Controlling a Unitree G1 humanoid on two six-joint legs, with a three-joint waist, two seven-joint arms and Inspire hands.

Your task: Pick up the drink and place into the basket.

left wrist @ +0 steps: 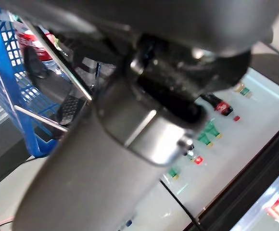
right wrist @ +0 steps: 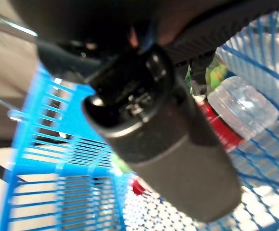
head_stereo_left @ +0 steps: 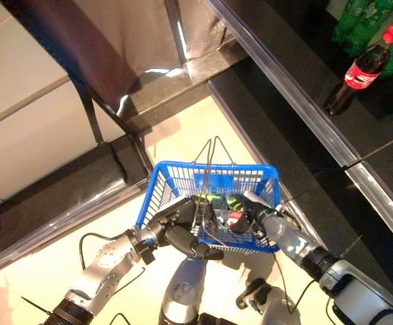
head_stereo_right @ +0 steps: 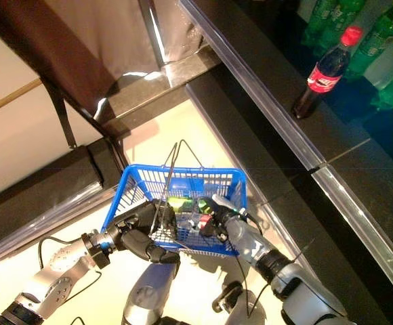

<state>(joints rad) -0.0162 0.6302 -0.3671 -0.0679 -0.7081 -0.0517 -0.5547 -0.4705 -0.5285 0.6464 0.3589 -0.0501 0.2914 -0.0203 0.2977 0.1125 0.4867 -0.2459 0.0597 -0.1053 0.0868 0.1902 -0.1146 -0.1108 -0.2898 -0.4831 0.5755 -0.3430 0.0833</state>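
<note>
Much of what lies in the blue basket (head_stereo_left: 183,177) is hard to make out: its mesh, its wire handles (head_stereo_left: 209,177) and both hands cover the contents. The right wrist view is filled mostly by the dark bulk of the right hand (head_stereo_left: 256,218), so whether its fingers curl round anything cannot be told. Past that bulk, inside the basket, lies a clear drink bottle (right wrist: 238,111) with a red label, on its side against the mesh floor, with something green and yellow beside it that is too blurred to name. From the head views the right hand reaches over the basket's near right rim, down among the contents, its forearm angled up from the lower right.

The left hand (head_stereo_left: 183,230) sits at the basket's near left rim, its fingers curled round the lower wire handle, clamped on it. The left arm comes in from the lower left, bent at the wrist.

Well beyond the basket, up on the dark shelf (head_stereo_left: 298,68), a cola bottle (head_stereo_left: 362,68) with a red cap stands upright, with green bottles (head_stereo_right: 379,34) just behind it, cut off by the frame edge.
</note>
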